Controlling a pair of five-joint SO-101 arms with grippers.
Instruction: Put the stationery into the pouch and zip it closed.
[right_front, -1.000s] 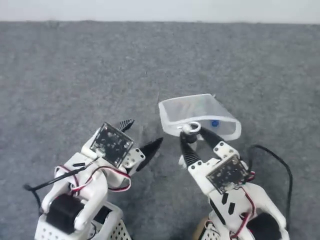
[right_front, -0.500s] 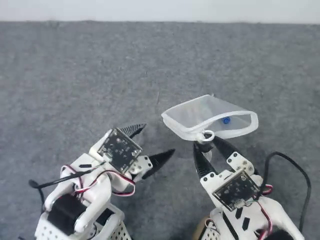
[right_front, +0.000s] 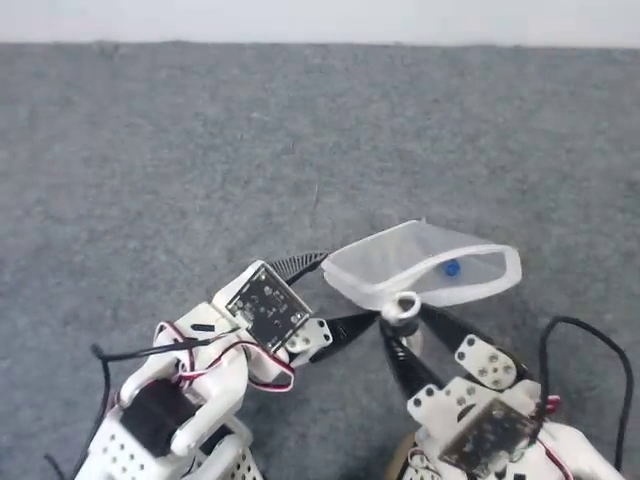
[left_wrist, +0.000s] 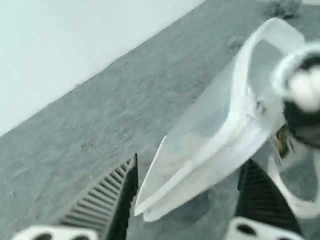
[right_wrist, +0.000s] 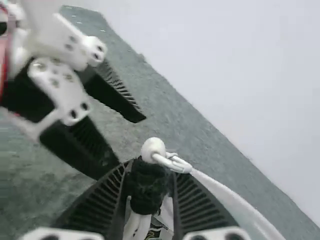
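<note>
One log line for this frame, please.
left gripper open, astride pouch end | right gripper shut on zipper pull | blue item inside pouch | pouch mouth open

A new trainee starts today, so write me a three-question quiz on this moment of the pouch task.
1. True or false: the left gripper is shut on the pouch.
2. What does the right gripper grip? A: the zipper pull. B: a pen. C: a cable.
3. Short answer: what colour is the small item seen through the pouch's wall?

Key:
1. False. Its fingers stand open on either side of the pouch's near end.
2. A.
3. Blue.
</note>
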